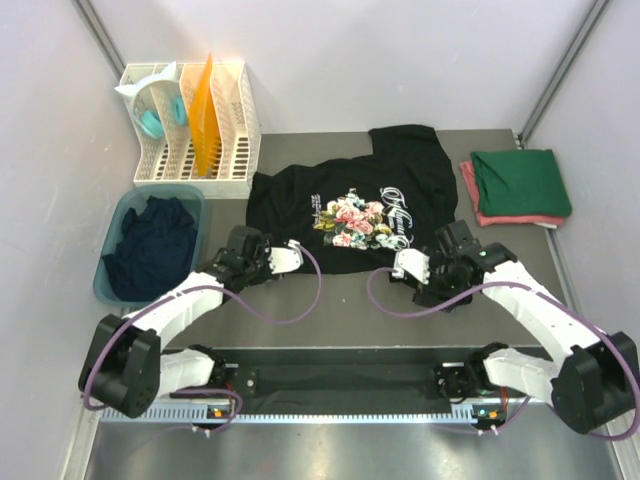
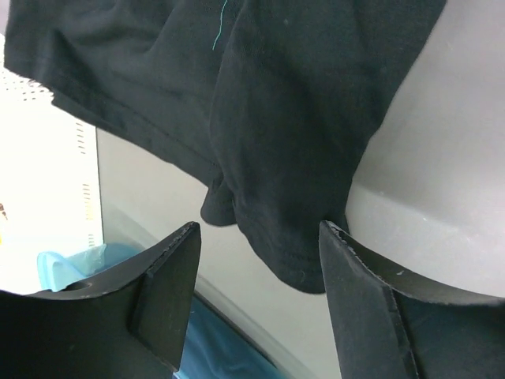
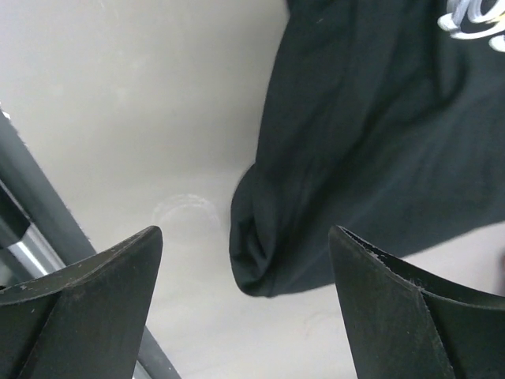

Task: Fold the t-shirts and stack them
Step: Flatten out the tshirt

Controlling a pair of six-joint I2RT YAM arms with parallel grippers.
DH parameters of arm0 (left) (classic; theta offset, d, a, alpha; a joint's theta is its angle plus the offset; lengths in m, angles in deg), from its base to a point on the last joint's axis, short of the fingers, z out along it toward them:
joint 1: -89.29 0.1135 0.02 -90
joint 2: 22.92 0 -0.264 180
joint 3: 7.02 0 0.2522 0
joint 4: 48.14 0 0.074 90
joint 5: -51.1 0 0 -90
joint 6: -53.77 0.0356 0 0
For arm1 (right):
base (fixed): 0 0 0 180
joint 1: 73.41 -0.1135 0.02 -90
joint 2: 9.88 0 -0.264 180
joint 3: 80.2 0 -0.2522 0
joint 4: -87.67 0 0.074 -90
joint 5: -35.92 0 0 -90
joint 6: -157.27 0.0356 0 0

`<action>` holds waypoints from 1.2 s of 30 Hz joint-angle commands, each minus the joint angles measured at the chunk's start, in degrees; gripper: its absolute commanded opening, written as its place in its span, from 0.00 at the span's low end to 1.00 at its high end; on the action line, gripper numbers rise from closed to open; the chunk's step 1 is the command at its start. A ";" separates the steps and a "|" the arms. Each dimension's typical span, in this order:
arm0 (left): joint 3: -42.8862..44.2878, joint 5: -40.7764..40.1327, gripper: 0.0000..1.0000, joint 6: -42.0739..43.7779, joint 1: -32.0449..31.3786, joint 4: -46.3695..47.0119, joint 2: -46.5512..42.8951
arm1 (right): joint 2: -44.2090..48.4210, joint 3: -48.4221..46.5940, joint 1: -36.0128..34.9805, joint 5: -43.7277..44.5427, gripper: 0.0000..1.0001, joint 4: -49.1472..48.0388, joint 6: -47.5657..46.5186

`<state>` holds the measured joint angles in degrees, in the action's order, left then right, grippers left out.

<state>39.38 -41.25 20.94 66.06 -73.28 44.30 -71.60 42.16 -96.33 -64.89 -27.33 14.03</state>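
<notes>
Top external view shows the black t-shirt spread print-up at the centre of the counter, with a folded dark green shirt on a pinkish-red shirt at 2 o'clock and a navy shirt heaped in the teal tub at 9 o'clock. The left fingers and right fingers stand open and empty, each poised at a bunched corner of the shirt's near edge, so the step in hand looks like grasping for the first fold. Next, I judge, both must close on the cloth together and spread its corners outward.
</notes>
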 commanded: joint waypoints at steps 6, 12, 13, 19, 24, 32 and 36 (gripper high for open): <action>4.01 0.24 0.65 1.81 0.28 -0.04 3.62 | -6.84 -1.38 -0.81 1.93 0.84 -10.37 -1.52; 4.36 1.11 0.63 2.77 0.28 -4.70 2.13 | -8.25 -1.56 -0.81 1.14 0.83 -9.58 -3.28; 4.53 1.47 0.62 2.86 0.28 -7.14 1.86 | -8.33 -1.30 -0.81 1.14 0.83 -9.84 -3.37; 5.06 1.20 0.00 4.09 1.77 -10.77 0.11 | -10.18 -0.59 -0.81 3.60 0.76 -12.04 -3.37; 5.76 -1.77 0.00 5.94 4.93 -5.87 -1.83 | -10.45 -0.33 -0.81 5.36 0.69 -13.89 -2.49; 20.08 -1.70 0.00 3.04 10.48 -8.65 -2.09 | -9.13 0.11 -0.73 6.94 0.68 -14.59 -2.31; 21.50 4.35 0.00 6.36 10.48 -15.77 -4.81 | -8.69 0.11 -0.73 6.85 0.68 -12.93 -3.54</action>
<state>59.03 -42.10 25.03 76.25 -82.37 42.82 -81.76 42.86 -96.59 -58.07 -40.31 11.34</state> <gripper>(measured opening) 0.010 0.680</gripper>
